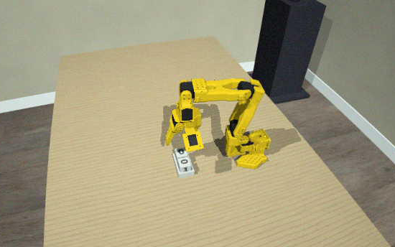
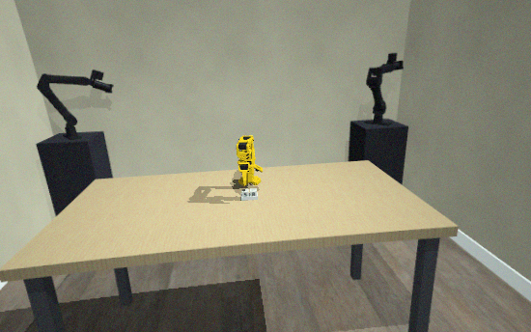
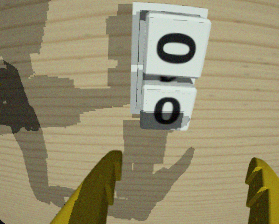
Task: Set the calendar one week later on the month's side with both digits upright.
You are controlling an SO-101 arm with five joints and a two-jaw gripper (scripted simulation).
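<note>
Soft, muted light, blocky dark shadows across the wood, grainy texture (small digits blurry from afar)

Two dark pedestals stand in the room: a left-hand one (image 2: 68,174) in the exterior view and a right-hand one (image 1: 287,50) (image 2: 378,145), the match between views being uncertain. On the former sits a black jointed arm (image 2: 58,98), its upper link running nearly level and its end tipped downward; the latter bears another black arm (image 2: 377,92), its end pointing off to the right. Plain beige walls (image 1: 140,25) (image 2: 222,72) enclose the space, with white skirting (image 1: 18,103) (image 2: 497,265) along the foot. The floor (image 1: 11,172) (image 2: 328,290) is brown, wood-like planking, darkened by a broad shadow (image 2: 164,309) in the exterior view.
</note>
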